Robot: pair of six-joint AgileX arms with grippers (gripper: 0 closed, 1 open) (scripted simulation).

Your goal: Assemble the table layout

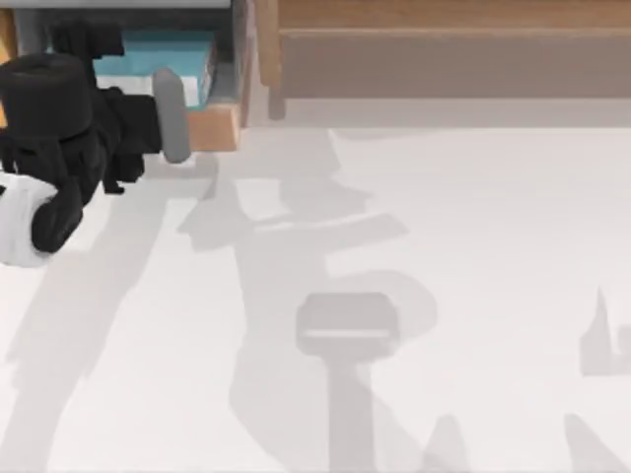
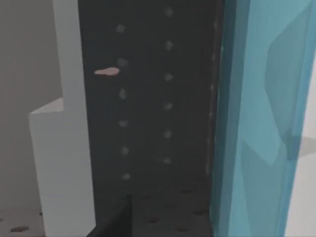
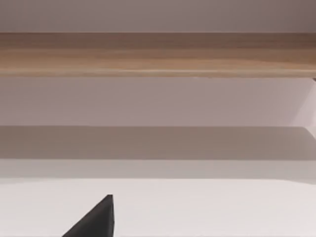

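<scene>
Reaching into the light-wood drawer unit (image 1: pixel 212 123) at the broad white bench's (image 1: pixel 473 256) top-left corner, left claw's opening could not be told. Teal box (image 1: pixel 163 54) there — probably light, stiff; grip its flat sides.

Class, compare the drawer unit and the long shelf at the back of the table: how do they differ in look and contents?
The drawer unit is short and sits at the table's back left; the shelf runs long across the back right. The drawer unit is open, with a grey inside holding a blue box; the shelf shows a plain brown front. The left arm reaches at the drawer unit; nothing is at the shelf. Both are wooden.
</scene>
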